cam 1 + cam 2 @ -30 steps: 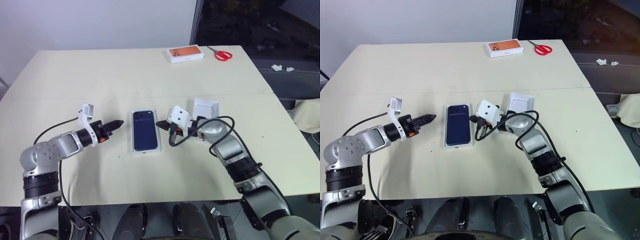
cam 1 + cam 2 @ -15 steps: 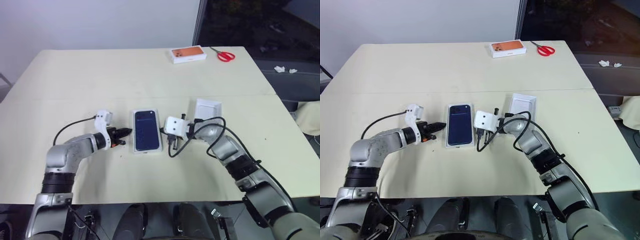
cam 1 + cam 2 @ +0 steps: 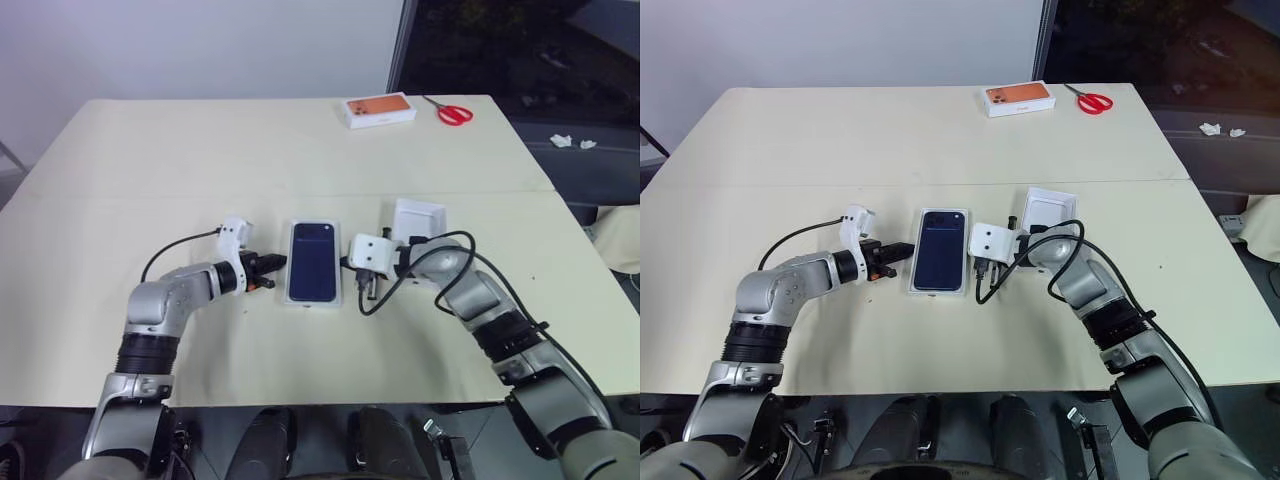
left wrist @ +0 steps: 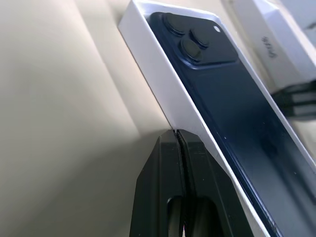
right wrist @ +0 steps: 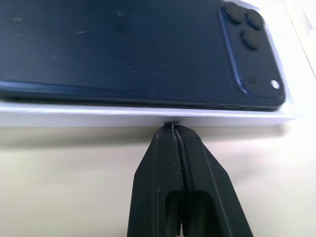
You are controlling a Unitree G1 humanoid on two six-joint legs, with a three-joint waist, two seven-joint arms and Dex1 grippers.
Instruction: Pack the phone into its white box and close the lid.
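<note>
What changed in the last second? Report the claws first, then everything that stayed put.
The left claw moved in toward the white box, and its shut tip is now at the box's left wall. The right claw stays shut at the opposite wall. Nothing was gripped or released. The phone still lies in the box, and the lid is unmoved.

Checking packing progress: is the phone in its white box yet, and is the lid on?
In, uncovered: the phone lies camera-side up inside the white box; the lid sits apart.
</note>
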